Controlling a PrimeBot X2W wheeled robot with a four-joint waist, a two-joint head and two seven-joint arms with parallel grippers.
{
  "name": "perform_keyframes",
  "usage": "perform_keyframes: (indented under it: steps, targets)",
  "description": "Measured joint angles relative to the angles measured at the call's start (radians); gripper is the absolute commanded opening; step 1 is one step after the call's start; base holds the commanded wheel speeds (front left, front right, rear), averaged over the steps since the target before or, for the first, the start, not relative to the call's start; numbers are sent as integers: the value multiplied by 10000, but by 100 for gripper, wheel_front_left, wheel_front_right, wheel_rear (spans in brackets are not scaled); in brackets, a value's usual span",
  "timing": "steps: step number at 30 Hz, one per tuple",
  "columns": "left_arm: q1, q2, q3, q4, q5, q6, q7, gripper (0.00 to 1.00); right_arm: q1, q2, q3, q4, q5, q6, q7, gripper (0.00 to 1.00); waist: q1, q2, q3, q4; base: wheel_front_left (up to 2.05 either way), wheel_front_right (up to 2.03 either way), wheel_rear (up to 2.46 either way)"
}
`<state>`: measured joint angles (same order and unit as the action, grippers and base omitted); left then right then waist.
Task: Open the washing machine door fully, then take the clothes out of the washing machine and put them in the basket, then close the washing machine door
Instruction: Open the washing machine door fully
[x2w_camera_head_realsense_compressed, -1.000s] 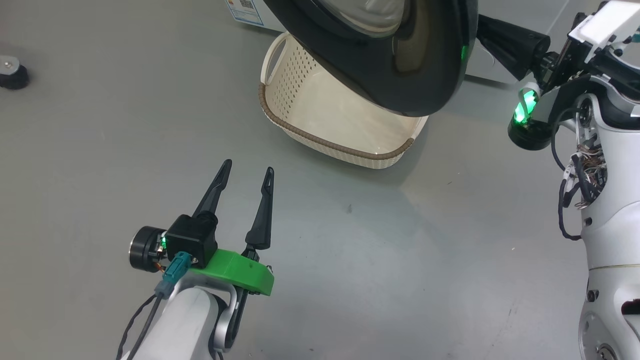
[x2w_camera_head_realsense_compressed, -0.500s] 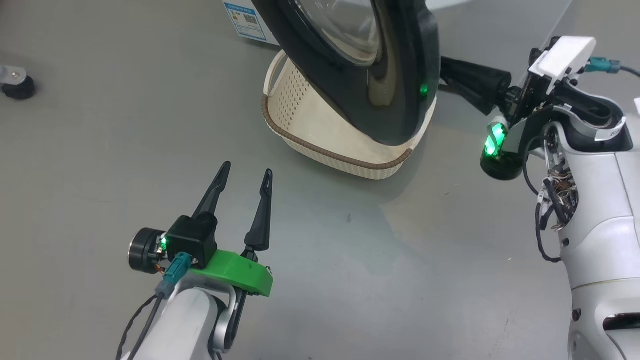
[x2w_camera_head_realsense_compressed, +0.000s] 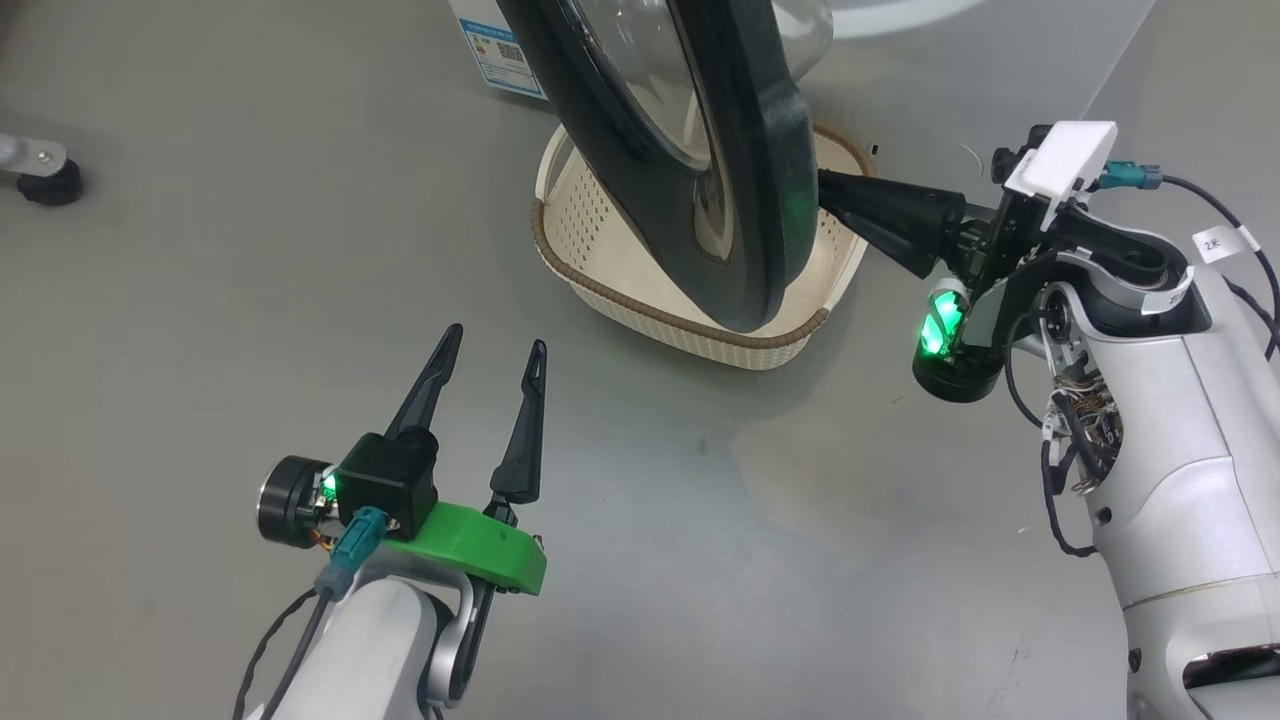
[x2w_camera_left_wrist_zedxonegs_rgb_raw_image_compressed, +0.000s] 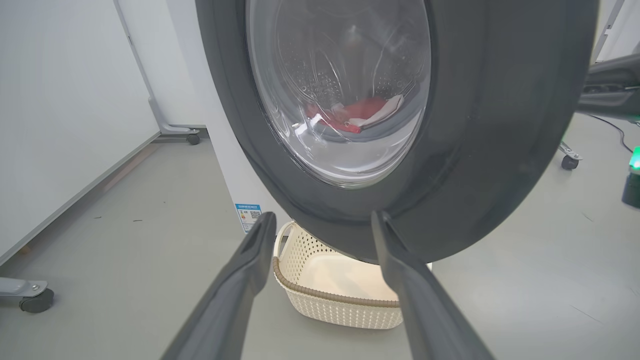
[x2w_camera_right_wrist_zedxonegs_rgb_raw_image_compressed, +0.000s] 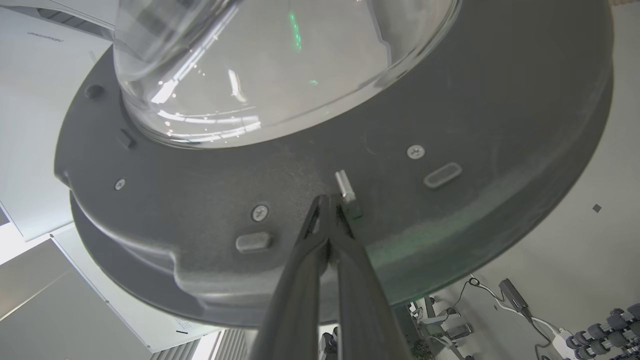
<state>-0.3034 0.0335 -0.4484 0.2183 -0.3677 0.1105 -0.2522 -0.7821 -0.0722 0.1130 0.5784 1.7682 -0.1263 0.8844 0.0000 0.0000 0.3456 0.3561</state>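
The right gripper, fingers together, is touching the inner face of the washing machine door, beside a small metal latch. The left gripper, fingers apart, is hovering nearer, over the floor. The basket is sitting under the half-open door. The clothes are lying inside the washing machine.

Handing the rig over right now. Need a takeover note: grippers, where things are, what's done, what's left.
Left gripper: open, empty, short of the basket.
Right gripper: shut, tips against the inner face of the door, beside its latch.
Clothes: inside the washer, visible through the door glass.
Basket: empty, on the floor under the door.
Done: door partly open.
Left: open it fully, move clothes to basket, close door.
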Motion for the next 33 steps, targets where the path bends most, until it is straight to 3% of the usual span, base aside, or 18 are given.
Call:
perform_keyframes:
  steps: [11,23,33]
  targets:
    - [79,0,-77,2,-2,0,0,100,133,0,1411,-301,1319,0,-23,0,0,0,-117,205,0,0,0]
    - [171,0,-167,-8,-17,0,2,100,153,-13,2897,-550,1850,0,-545,0,0,0,-168,406,0,0,0]
    - [179,-2,-119,-21,-19,2,0,100,259,-8,3392,-857,2201,0,-1147,0,0,0,-189,513,0,0,0]
